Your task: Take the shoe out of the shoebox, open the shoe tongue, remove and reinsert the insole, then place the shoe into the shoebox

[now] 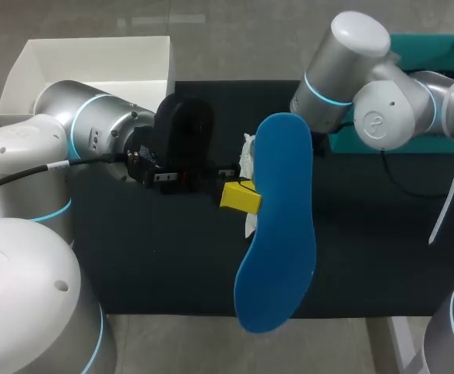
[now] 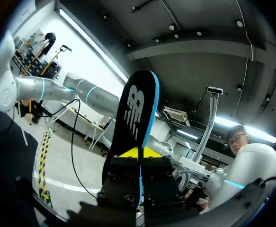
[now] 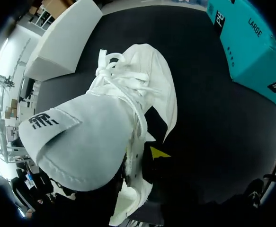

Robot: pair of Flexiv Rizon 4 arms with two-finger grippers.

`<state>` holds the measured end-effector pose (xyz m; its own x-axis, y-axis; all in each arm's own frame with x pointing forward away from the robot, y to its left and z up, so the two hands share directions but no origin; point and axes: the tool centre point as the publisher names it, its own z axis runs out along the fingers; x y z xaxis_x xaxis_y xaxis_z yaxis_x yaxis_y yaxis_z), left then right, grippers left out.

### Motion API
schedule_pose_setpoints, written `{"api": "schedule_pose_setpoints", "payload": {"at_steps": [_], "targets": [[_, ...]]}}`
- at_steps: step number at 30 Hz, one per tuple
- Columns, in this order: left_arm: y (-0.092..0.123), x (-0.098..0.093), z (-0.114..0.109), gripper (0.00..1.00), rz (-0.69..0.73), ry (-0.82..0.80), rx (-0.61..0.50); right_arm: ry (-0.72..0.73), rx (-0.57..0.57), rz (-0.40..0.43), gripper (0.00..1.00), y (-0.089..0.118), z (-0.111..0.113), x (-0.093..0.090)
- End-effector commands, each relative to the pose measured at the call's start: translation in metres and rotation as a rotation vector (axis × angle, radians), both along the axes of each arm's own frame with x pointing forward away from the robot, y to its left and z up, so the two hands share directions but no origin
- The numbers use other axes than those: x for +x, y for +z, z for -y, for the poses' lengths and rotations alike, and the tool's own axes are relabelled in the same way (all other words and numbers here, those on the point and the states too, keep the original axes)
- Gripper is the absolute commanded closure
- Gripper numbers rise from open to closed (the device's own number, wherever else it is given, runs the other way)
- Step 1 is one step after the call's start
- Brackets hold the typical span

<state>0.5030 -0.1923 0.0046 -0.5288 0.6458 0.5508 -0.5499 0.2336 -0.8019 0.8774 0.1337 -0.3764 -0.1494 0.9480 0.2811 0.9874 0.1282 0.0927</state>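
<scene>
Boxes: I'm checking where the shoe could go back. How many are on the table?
2. An open white box at the table's far left, behind the left arm; a teal box at the far right, partly hidden by the right arm. No others show.

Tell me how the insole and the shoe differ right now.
The insole is blue on one face, black on the other; the shoe is white. The insole is flat and thin; the shoe is bulky and laced. The insole is held aloft between the fingers of the left gripper; the shoe lies on the black mat. Both are outside the white box.
</scene>
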Motion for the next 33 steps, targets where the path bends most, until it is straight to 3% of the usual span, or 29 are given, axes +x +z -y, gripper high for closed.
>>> {"api": "schedule_pose_setpoints", "payload": {"at_steps": [1, 3, 12, 29, 30, 33], "targets": [[-0.001, 0.001, 0.001, 1.0, -0.001, -0.003, -0.003, 0.005, 0.018, 0.008, 0.0, 0.006, 0.0, -0.004], [-0.001, 0.001, 0.001, 1.0, -0.001, -0.003, -0.003, 0.011, 0.04, -0.01, 0.0, 0.01, 0.002, -0.009], [-0.001, 0.001, 0.001, 1.0, -0.001, -0.003, -0.003, 0.057, 0.31, 0.051, 0.0, 0.039, 0.008, -0.023], [-0.001, 0.001, 0.001, 1.0, -0.001, -0.003, -0.003, 0.057, 0.31, 0.051, 0.0, 0.039, 0.008, -0.023], [-0.001, 0.001, 0.001, 1.0, -0.001, -0.003, -0.003, 0.055, 0.342, 0.051, 0.0, 0.043, 0.009, -0.024], [-0.001, 0.001, 0.001, 1.0, -0.001, -0.003, -0.003, -0.063, 0.723, 0.034, 0.0, 0.064, 0.015, -0.026]]}}
